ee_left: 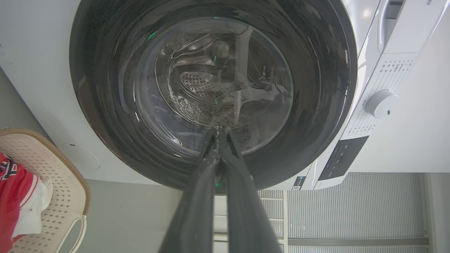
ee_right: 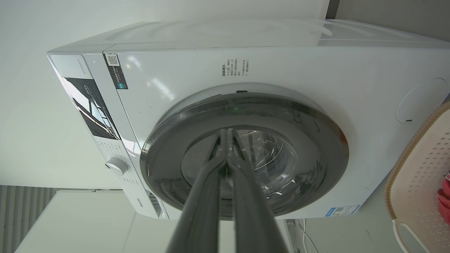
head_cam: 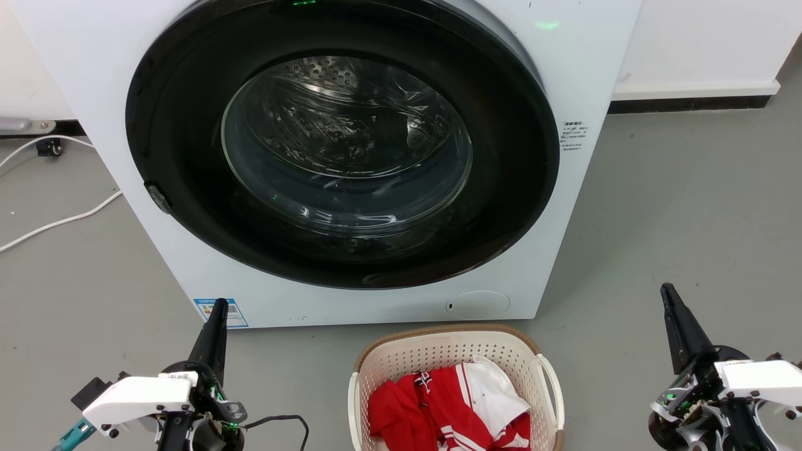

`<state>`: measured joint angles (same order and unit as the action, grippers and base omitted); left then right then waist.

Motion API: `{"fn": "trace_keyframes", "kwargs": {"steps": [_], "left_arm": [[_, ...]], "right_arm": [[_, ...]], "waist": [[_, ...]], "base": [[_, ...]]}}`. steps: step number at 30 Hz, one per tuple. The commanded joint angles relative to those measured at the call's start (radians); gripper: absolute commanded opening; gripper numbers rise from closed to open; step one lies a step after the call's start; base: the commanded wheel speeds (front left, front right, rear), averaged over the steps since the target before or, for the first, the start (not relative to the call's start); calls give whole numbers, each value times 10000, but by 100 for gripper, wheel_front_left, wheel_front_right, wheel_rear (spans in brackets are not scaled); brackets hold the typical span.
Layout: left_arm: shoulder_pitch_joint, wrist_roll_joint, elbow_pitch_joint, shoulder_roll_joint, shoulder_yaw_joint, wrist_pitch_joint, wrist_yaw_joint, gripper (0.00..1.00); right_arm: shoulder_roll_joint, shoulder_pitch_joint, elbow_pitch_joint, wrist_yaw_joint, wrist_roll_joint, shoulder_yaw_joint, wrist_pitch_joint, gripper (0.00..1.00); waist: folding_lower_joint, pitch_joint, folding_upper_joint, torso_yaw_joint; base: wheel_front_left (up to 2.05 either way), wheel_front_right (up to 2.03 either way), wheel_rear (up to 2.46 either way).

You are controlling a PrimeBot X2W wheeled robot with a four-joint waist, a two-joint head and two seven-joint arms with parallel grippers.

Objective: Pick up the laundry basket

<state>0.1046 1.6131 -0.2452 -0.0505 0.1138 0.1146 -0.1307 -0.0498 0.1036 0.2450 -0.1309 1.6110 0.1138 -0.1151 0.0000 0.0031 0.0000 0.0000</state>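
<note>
Since the laundry basket (head_cam: 438, 354) sits on the floor just in front of the washing machine (head_cam: 583, 75), between the arms, each gripper should open, come down onto one of its white loop handles (head_cam: 555, 383), and lift evenly. The basket is cream, perforated and brown-rimmed, and holds red-and-white clothes (head_cam: 451, 404). The left gripper (head_cam: 218, 311) and right gripper (head_cam: 669, 299) flank it, fingers pressed together, holding nothing.
</note>
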Motion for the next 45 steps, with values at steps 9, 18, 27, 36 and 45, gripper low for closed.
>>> {"fn": "trace_keyframes", "kwargs": {"steps": [9, 18, 27, 36, 45], "left_arm": [[1, -1, 0, 0, 1, -6, 0, 100], [-280, -346, -40, 31, -95, -330, 2, 100], [-303, -1897, 330, 25, -21, -763, 27, 100], [-394, -3898, 876, 20, -191, -1151, 368, 100], [-506, -5686, 1194, 15, -525, -1503, 633, 100]], "right_arm": [[0, -2, 2, 0, -2, -2, 6, 100], [13, -301, 151, 2, -345, -97, 315, 100], [10, -358, -441, 2, -2386, -184, 750, 100], [6, -481, -1082, 2, -4717, -460, 1139, 100], [3, -616, -1438, 2, -6908, -749, 1496, 100]], "waist": [[0, 0, 0, 0], [0, 9, 0, 1], [0, 39, 0, 1], [0, 80, 0, 3], [0, 101, 0, 8]], "base": [[0, 0, 0], [0, 0, 0], [0, 0, 0], [0, 0, 0], [0, 0, 0]]}}
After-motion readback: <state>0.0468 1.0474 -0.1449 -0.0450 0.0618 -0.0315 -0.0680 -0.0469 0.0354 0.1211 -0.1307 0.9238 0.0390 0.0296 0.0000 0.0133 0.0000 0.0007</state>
